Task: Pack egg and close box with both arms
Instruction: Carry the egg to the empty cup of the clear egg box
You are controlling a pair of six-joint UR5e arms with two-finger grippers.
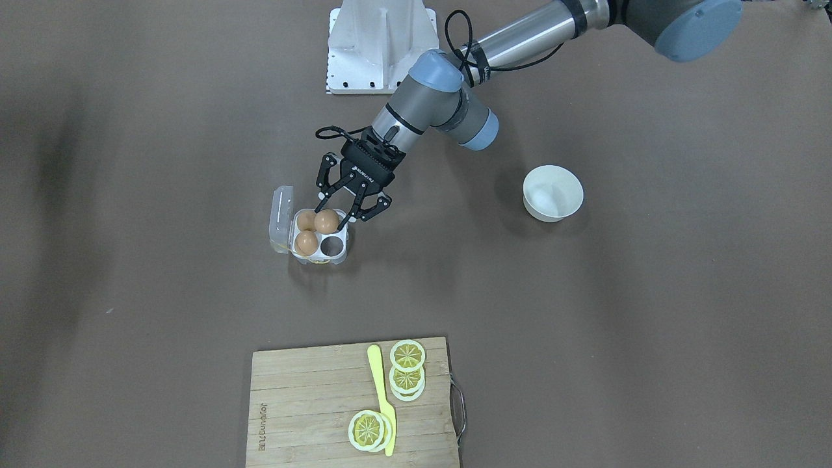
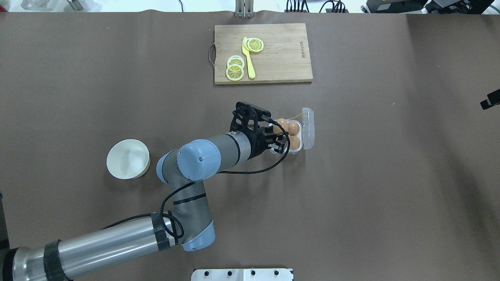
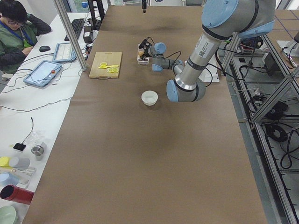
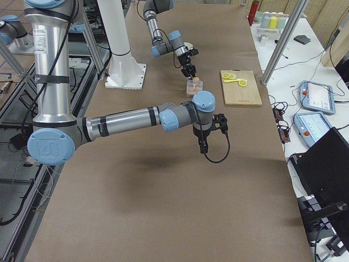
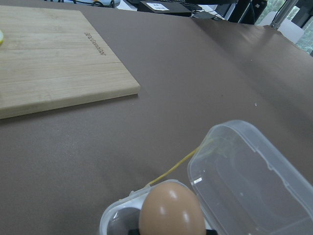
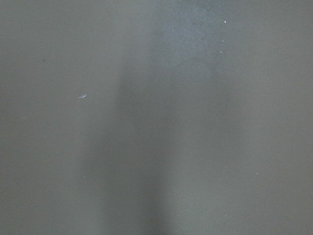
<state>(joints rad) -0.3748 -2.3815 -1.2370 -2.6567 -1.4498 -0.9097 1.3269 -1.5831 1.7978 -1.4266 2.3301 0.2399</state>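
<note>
Left gripper (image 1: 338, 213) hangs over the open box (image 1: 281, 209), jaws pinching the egg (image 1: 326, 221) just above its cells; the right gripper (image 4: 202, 143) stands well apart, jaws fully open. Egg judged light, smooth, fragile: hold gently across its middle.

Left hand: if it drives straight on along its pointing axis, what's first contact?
The egg between the left hand's fingers is in that line; past it, probably the open box cell underneath. Height above the cell is unclear.
</note>
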